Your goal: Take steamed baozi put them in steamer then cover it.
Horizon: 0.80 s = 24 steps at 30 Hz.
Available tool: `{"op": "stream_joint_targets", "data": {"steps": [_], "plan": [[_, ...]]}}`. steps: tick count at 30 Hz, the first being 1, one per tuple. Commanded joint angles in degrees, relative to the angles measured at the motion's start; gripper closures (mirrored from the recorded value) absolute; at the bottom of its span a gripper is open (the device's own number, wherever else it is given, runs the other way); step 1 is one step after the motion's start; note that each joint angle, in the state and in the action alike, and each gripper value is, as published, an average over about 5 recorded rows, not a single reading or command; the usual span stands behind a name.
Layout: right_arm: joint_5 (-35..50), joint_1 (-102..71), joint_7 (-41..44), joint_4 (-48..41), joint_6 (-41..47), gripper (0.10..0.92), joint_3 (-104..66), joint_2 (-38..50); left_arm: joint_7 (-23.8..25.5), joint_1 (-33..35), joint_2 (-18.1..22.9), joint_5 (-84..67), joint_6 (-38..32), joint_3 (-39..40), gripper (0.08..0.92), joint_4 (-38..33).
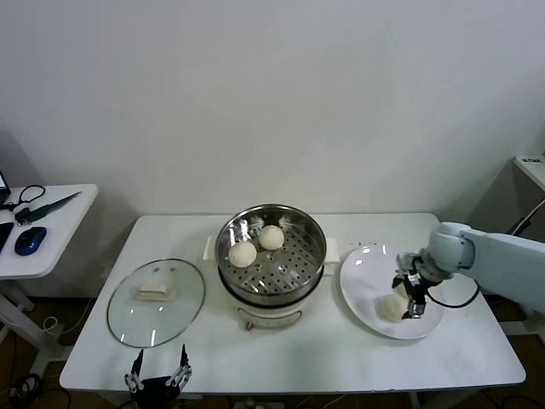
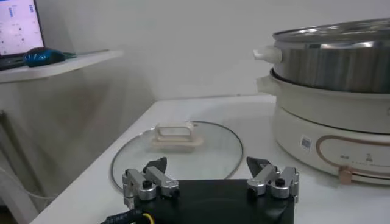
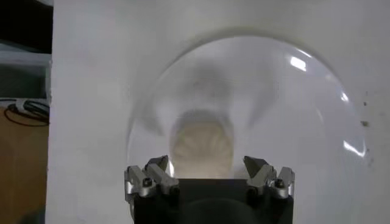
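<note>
The right gripper (image 1: 412,300) hangs over the flat white round plate (image 1: 362,266) with its fingers spread wide and nothing held between them. In the right wrist view a small cream-white dome-shaped bun (image 3: 202,145) lies straight ahead of the claw, centred in the gap between the two fingertips, so the coming move looks to be a plain descent and close with no sideways correction. Being round, the bun has no long axis to line up with. A second bun seems to sit just behind the gripper on the plate, though it is mostly hidden.

Further out, the shiny perforated stainless-steel steamer basket (image 1: 312,243) on its cream-white pot base stands beside the plate, toward the robot's left, and already holds two buns (image 1: 243,253).

The left gripper (image 1: 158,376) waits wide open and empty at the table's near edge, nearer the round clear glass lid (image 1: 128,315) with its cream handle, which lies flat beside the steamer.
</note>
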<state>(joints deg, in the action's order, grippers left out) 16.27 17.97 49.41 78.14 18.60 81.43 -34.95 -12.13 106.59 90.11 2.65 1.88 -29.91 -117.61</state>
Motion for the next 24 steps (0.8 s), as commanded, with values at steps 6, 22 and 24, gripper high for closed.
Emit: {"op": "stream_joint_targets", "data": {"steps": [6,22,24], "plan": [[-1.71,-3.76,-0.03,-2.63,0.09,0.317,-3.31,-1.02,-0.17,-0.19,0.07,0.03,0.24,-0.13,0.177,0.18],[10.25,48.14,11.29,-1.32,-32.99,0.364,19.74,-16.82,-0.22,-0.31,0.29,1.22,0.11,0.87,0.177,0.32],[10.57,51.07,10.86,1.60,-36.37,0.364,18.82,-20.07,-0.23,-0.40,0.40,1.47,0.09,1.06,0.177,0.39]]}}
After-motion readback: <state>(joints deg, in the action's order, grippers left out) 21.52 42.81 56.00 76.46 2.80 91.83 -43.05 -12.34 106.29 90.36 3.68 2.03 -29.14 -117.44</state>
